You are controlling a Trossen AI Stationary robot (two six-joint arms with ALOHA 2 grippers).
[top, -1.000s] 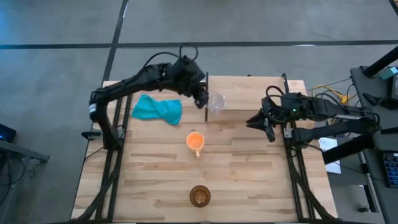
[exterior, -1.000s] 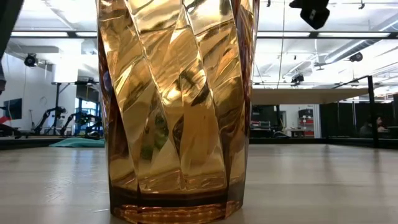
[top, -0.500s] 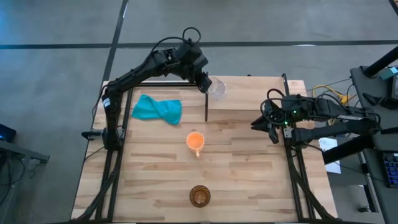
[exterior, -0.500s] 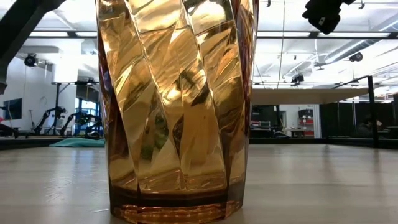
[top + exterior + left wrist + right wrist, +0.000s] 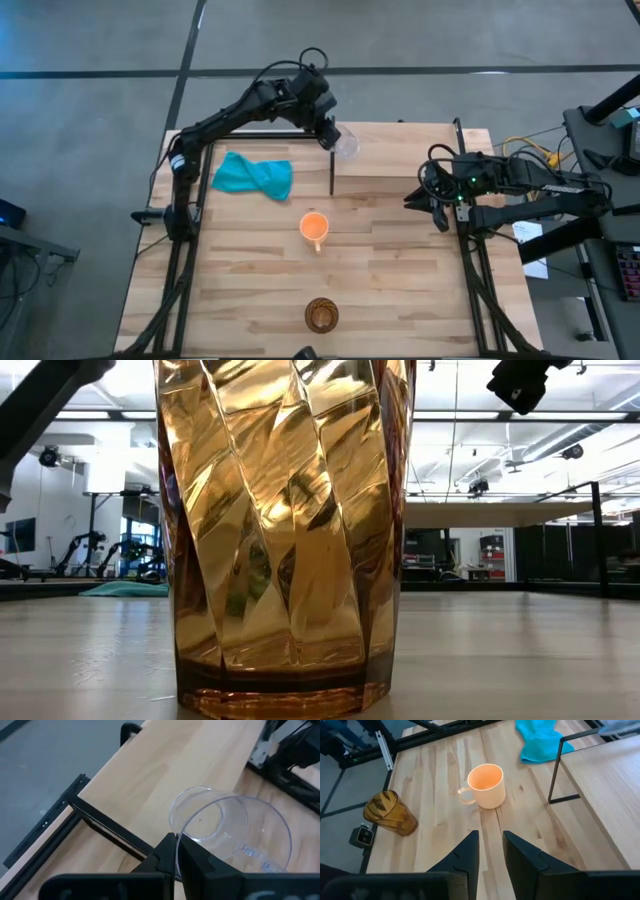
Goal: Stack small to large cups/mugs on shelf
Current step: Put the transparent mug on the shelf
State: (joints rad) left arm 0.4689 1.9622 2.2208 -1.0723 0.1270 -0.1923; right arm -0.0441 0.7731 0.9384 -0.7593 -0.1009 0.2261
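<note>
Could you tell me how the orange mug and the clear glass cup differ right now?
The orange mug is opaque with a side handle; the clear glass cup is see-through, and no handle shows. The mug stands upright on the table, untouched; the glass cup is pinched at its rim by the left gripper and held above the shelf. The right gripper waits by the table's right side. Both cups are empty.
</note>
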